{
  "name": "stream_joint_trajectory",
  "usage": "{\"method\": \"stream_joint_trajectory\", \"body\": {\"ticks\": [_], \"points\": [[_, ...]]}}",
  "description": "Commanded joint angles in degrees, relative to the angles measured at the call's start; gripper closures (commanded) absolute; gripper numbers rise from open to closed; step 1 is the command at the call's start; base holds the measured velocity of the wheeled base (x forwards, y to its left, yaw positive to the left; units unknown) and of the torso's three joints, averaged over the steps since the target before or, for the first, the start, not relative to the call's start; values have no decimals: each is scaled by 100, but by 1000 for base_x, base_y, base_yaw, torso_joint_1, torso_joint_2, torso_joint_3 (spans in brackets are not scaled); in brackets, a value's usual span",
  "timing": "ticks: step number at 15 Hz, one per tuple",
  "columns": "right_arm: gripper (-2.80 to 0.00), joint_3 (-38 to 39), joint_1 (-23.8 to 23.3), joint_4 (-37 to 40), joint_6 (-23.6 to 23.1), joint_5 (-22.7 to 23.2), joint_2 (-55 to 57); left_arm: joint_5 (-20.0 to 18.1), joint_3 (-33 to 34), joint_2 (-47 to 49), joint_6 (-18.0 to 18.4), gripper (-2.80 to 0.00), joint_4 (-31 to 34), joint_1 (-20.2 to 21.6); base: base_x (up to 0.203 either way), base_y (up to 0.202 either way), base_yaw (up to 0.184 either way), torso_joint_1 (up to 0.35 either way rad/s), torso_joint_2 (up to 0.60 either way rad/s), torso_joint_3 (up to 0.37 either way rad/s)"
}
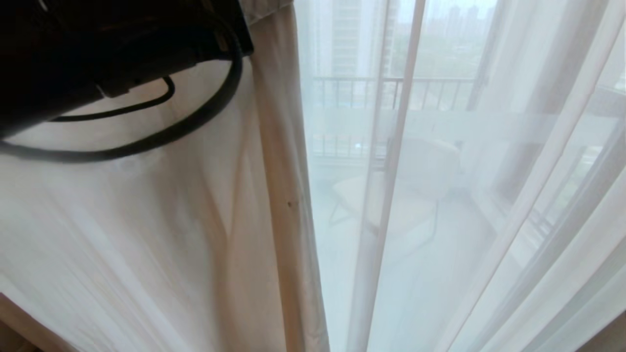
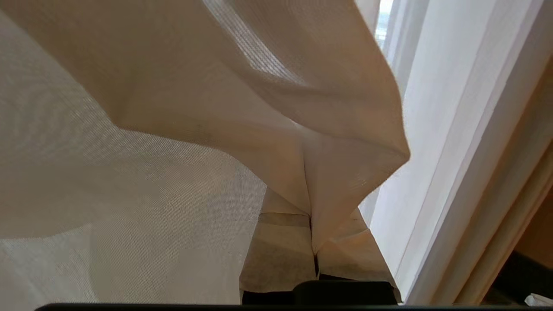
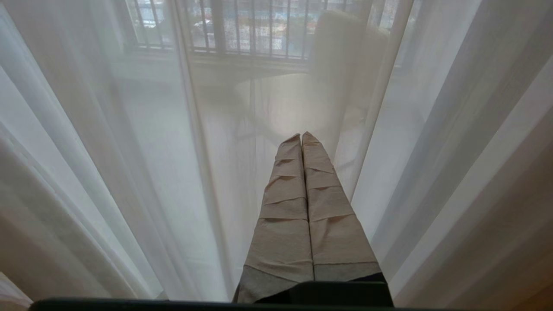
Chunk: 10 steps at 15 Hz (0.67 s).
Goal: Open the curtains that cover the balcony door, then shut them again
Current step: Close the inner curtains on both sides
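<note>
The curtains hang in two layers. A thick beige drape [image 1: 195, 205] fills the left of the head view, and white sheers [image 1: 489, 220] cover the right. My left arm [image 1: 98, 58] reaches in at the upper left, in front of the drape. In the left wrist view my left gripper [image 2: 312, 235] is shut on a bunched fold of the drape [image 2: 259, 108], which covers its taped fingers [image 2: 281, 255]. My right gripper [image 3: 301, 136] is shut and holds nothing. It points at the sheers [image 3: 151, 151] without touching them. The balcony door is veiled by the sheers.
Through the sheers I faintly see a balcony railing [image 1: 391, 85] and a chair. Black cables [image 1: 195, 122] loop down from my left arm against the drape. More sheer folds [image 2: 440, 129] hang beside the held drape.
</note>
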Motion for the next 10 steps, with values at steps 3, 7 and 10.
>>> {"method": "stream_joint_trajectory", "body": {"ticks": [3,7,10], "points": [[0,0,4,0,-2,-1,-1,2,-472,820,271,0,-26,-571,0,0,0,0,0,0],[0,0,5,1,-2,6,-1,41,-808,1340,345,0,-40,-1046,0,0,0,0,0,0],[0,0,5,-5,-2,4,-1,77,-960,1592,347,0,-82,-1217,0,0,0,0,0,0]]}}
